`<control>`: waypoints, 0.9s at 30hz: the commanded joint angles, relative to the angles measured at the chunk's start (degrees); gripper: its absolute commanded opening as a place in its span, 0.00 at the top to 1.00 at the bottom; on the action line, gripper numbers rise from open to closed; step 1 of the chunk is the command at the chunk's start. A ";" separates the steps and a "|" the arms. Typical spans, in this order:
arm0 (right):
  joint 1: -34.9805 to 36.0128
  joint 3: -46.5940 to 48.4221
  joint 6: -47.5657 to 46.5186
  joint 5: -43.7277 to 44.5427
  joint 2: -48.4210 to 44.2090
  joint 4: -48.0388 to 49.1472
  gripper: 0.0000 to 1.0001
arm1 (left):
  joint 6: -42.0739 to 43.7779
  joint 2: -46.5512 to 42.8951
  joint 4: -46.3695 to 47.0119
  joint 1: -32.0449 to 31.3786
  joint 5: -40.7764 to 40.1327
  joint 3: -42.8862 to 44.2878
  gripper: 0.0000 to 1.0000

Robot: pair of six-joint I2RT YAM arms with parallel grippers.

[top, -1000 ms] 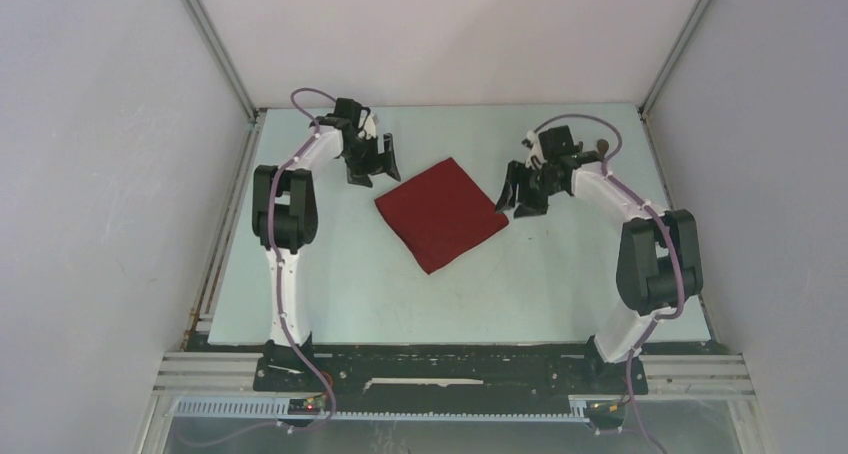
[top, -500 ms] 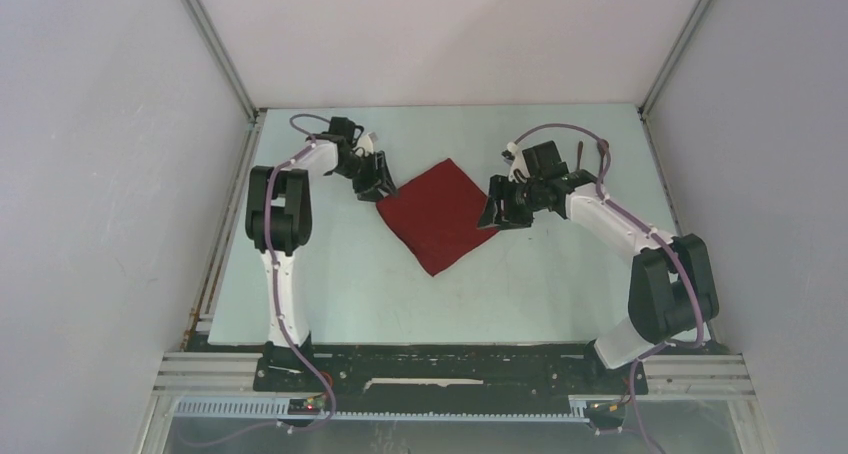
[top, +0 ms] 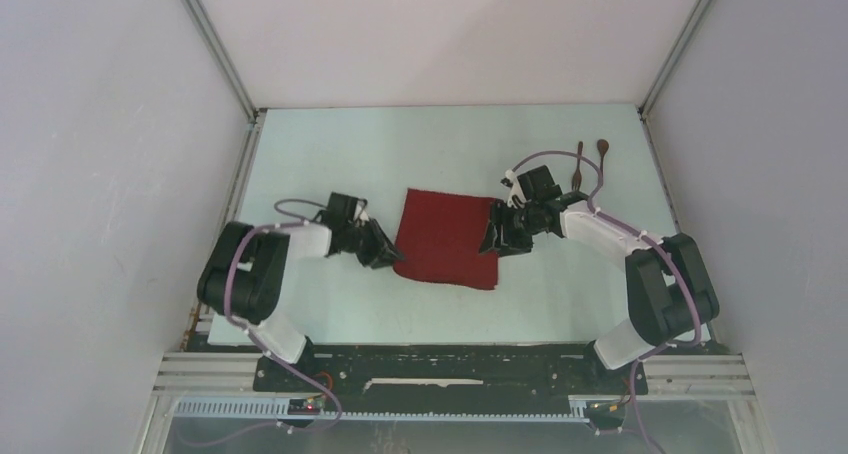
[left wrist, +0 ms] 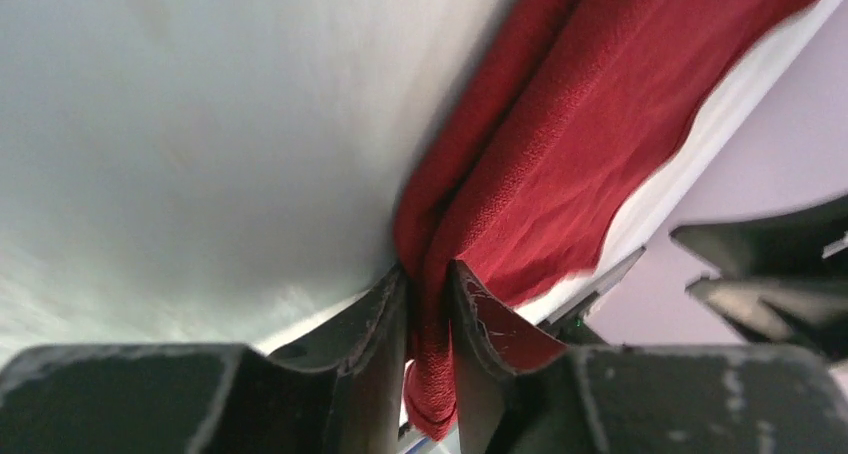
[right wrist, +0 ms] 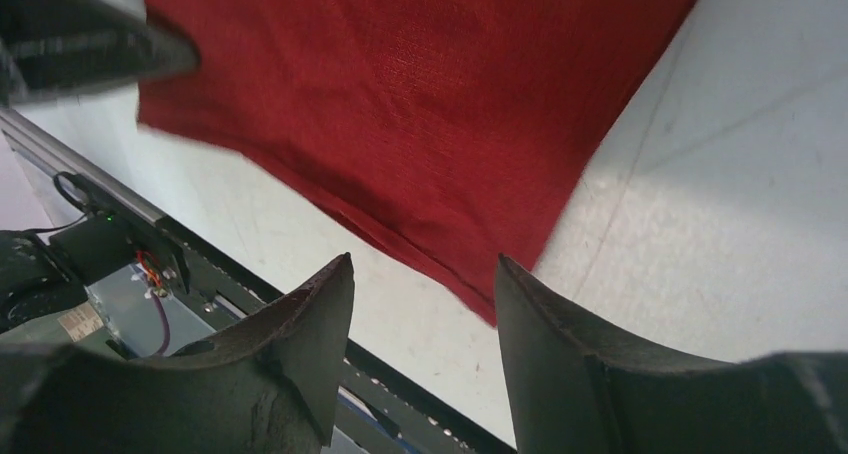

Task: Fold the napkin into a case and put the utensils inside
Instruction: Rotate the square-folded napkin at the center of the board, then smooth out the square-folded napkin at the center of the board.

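At mid-table, our left gripper point(left wrist: 428, 274) pinches the dark red soft cloth napkin point(top: 447, 239).
We see its 2 fingers pressed on the cloth's near-left corner; our right gripper point(right wrist: 425, 274) hangs with fingers spread over the right edge, and 2 small dark brown wooden utensils point(top: 603, 146) lie close together behind it on the pale table point(top: 330, 154).

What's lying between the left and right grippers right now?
Only the dark red square cloth napkin. The left gripper pinches its near-left corner, and the open right gripper sits at its right edge. The top view shows it.
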 commanded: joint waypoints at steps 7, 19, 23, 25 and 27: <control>0.94 -6.53 2.39 4.60 -8.05 -3.38 0.34 | -8.55 -21.42 1.27 -10.87 -14.41 -15.84 0.25; -7.87 -10.64 3.25 0.84 -8.50 -2.83 0.32 | -6.84 -25.92 -1.07 -16.12 -6.60 -14.62 0.43; -9.12 -10.61 2.53 0.52 -4.67 -2.44 0.43 | -6.54 -25.26 -1.02 -16.52 -7.57 -13.95 0.50; -9.11 -10.63 1.98 0.52 -3.07 -2.44 0.46 | -6.32 -24.60 -1.03 -16.78 -7.67 -13.42 0.54; -9.16 -10.63 1.54 0.87 -1.87 -2.39 0.49 | -6.14 -23.72 -1.03 -16.92 -7.67 -12.88 0.59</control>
